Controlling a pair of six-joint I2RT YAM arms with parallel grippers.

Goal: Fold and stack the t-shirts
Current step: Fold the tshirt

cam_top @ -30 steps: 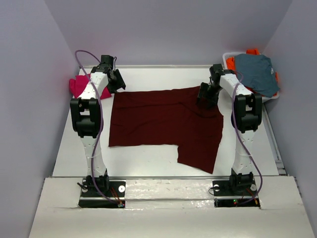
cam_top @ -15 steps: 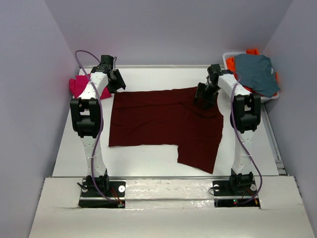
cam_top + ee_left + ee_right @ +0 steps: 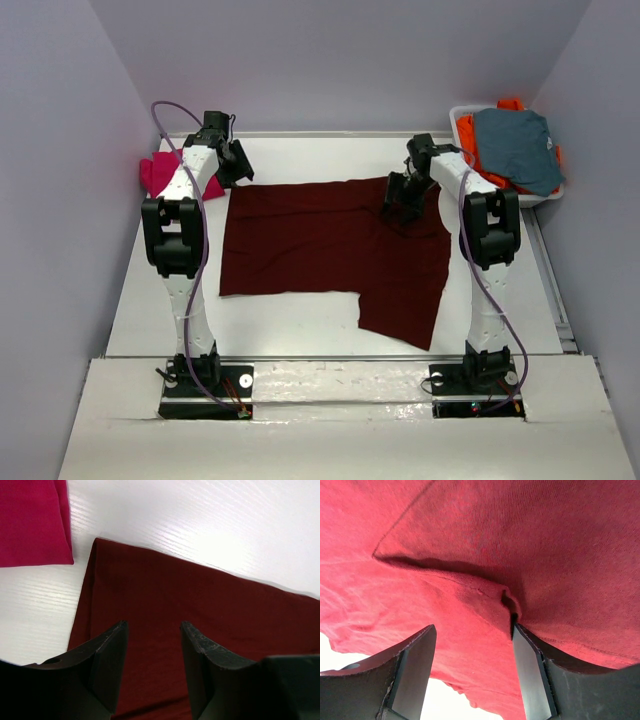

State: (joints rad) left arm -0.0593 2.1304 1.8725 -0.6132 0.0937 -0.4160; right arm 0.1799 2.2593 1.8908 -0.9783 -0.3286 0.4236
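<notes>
While the dark maroon t-shirt (image 3: 320, 240) lies spread flat on the white table (image 3: 300, 330), it fills the middle of the surface between the two arms. Its near-right part reaches closer to the bases than the rest, which gives the near edge a step.

The left gripper (image 3: 152, 627) hangs over the shirt's far-left corner with its jaws apart and nothing clasped between them. Flat maroon cloth shows below, along with bare table and part of the pink shirt, and the gripper is not touching the cloth.

The right gripper (image 3: 472, 627) sits low over the far-right part of the same shirt, likewise released. In the right wrist view a crease runs across the cloth, and a small pucker meets the tip of one finger (image 3: 535, 670).

The magenta-pink t-shirt (image 3: 30, 520) lies folded at the table's far-left side, just beside the maroon corner, with a strip of bare table between them. At the far-right corner a white basket (image 3: 455, 112) holds a grey-blue garment (image 3: 515, 145) resting on orange garments (image 3: 465, 130).
</notes>
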